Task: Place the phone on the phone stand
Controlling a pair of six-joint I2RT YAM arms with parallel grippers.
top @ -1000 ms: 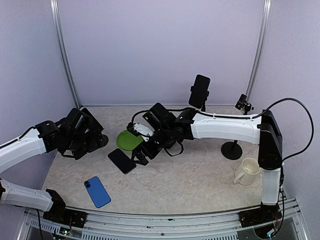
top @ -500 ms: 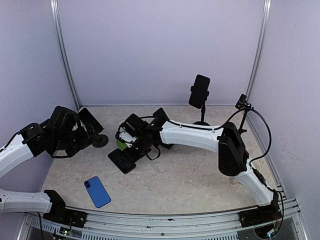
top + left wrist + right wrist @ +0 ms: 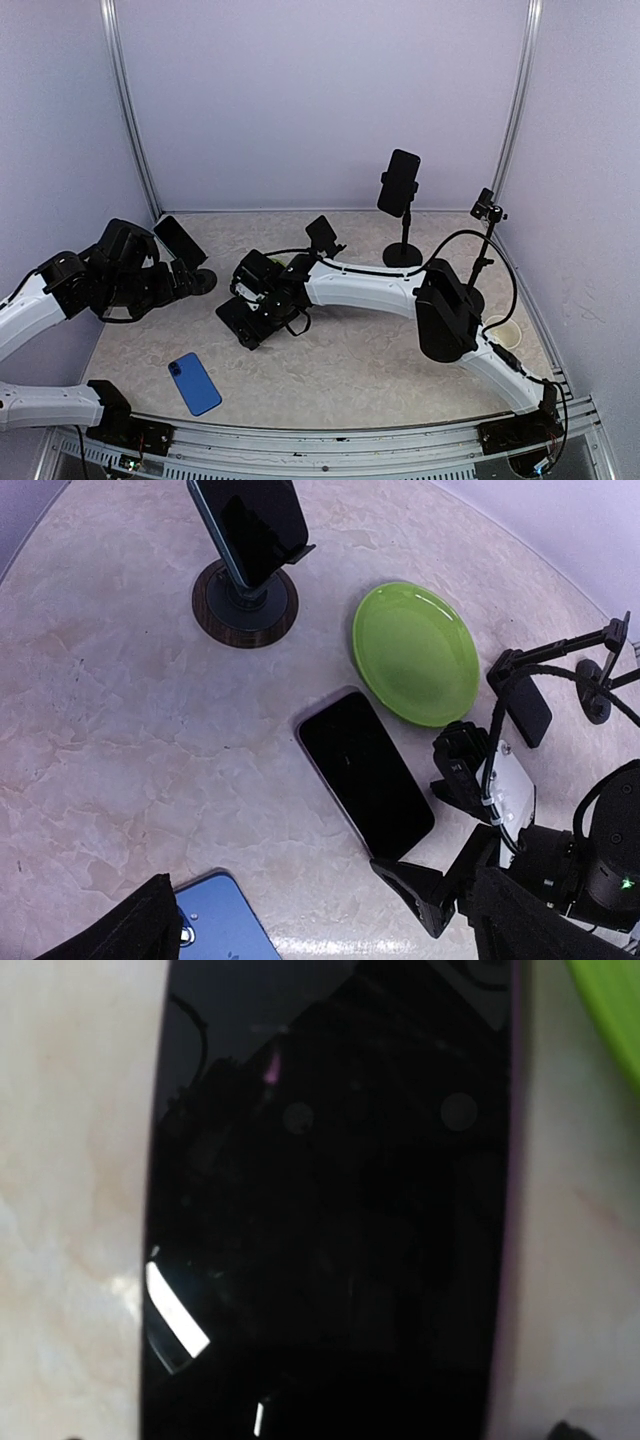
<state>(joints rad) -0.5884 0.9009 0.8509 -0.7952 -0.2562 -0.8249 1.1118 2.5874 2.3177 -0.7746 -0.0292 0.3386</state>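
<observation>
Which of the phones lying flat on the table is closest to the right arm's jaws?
The black phone, screen up beside the green plate. The blue phone lies flat too, but far off near the front edge.

Soft even light; right wrist view blurry, glare glinting off the black phone (image 3: 330, 1210).

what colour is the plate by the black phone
The plate is lime green; it shows best in the left wrist view.
</observation>
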